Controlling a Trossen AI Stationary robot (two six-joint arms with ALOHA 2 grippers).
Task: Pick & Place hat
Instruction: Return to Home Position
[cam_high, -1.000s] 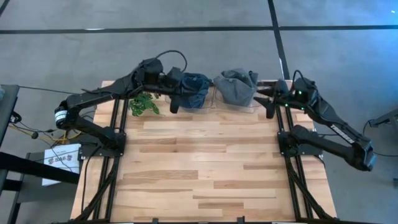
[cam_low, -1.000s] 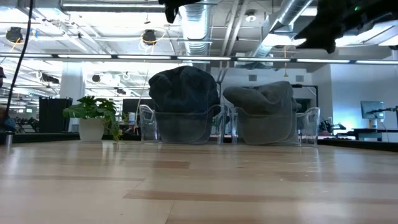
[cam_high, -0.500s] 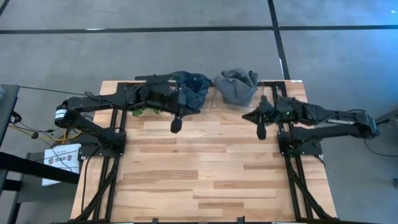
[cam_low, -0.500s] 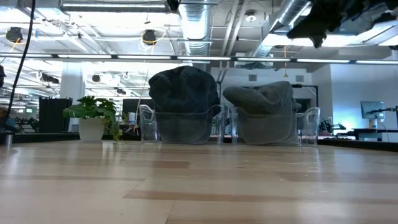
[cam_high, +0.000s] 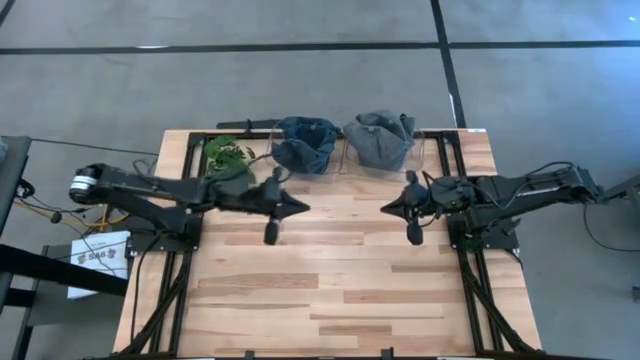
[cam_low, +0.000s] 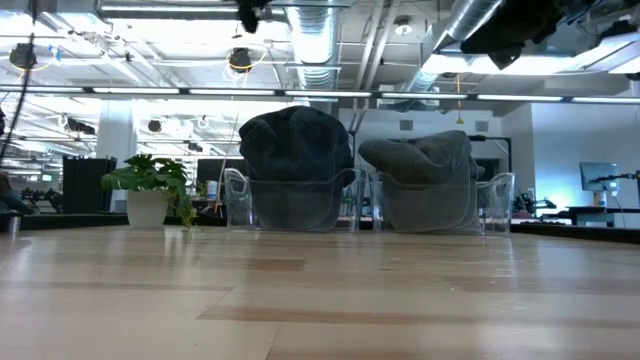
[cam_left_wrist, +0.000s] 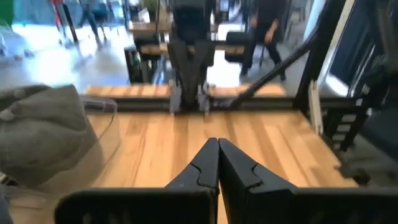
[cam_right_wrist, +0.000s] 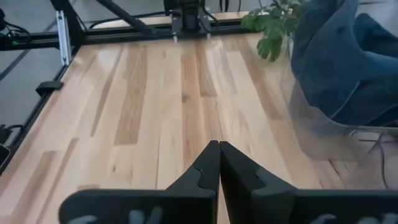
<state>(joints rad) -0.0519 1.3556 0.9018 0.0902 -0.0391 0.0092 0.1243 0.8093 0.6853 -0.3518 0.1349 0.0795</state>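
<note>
Caps are both stowed: you will find the blue cap (cam_high: 305, 143) heaped in the left bin (cam_low: 238, 196) and the gray cap (cam_high: 380, 138) heaped in the right bin (cam_low: 498, 200), each rising above its clear rim. The two bins stand side by side at the far edge of the table (cam_high: 340, 290), about midway along it. Note the plant (cam_high: 226, 156) just beside the left bin, on the left arm's side. The left gripper (cam_high: 298, 208) hangs over the table in front of the blue cap and apart from its bin, with its arm stretched across from the left edge. Its wrist view shows both fingers pressed together along their length, with nothing between them. The right gripper (cam_high: 387, 208) hangs opposite, in front of the gray cap, pointing toward the left gripper with bare wood between the two tips. Its fingers are likewise closed flat against each other and carry nothing. In the low view only dark arm parts show along the upper edge, high above the tabletop. Beyond the table, the left wrist view shows a person (cam_left_wrist: 267, 25) standing in the room.
</note>
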